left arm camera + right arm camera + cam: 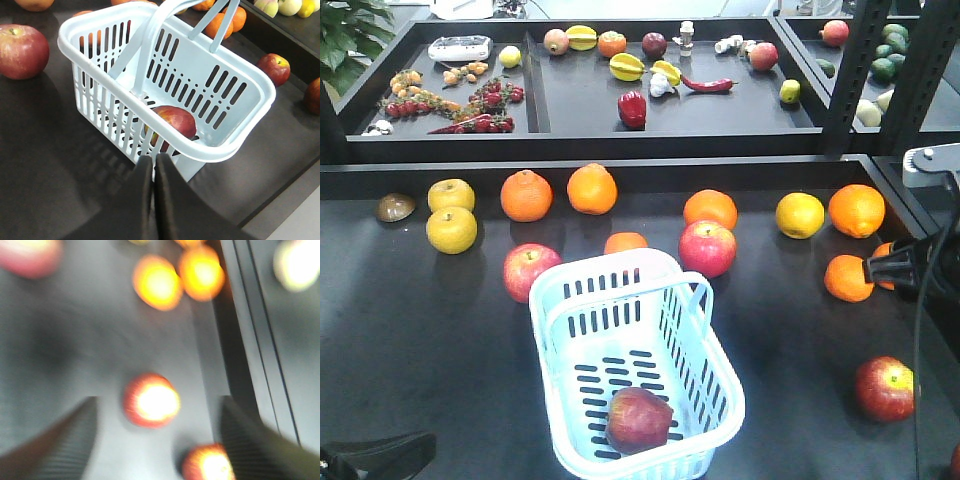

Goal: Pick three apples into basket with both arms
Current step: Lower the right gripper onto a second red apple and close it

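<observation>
The pale blue basket (557, 318) stands at the table's front middle with one red apple (639, 420) inside it. More apples lie on the table: one left of the basket (525, 270), one behind it (707, 248), one at the front right (885, 388). In the left wrist view my left gripper (154, 165) is shut and empty, just short of the basket's near wall (115, 112), with the apple (172, 122) behind the slots. My right gripper (159, 405) is open with a blurred apple (151, 400) in its view, and another apple (210, 465) lies close by.
Oranges (526, 195) (856, 210) (847, 278) and yellow fruits (451, 229) (799, 215) are scattered behind and right of the basket. A raised back shelf (580, 140) holds trays of mixed produce. A black upright post (855, 70) stands at the right.
</observation>
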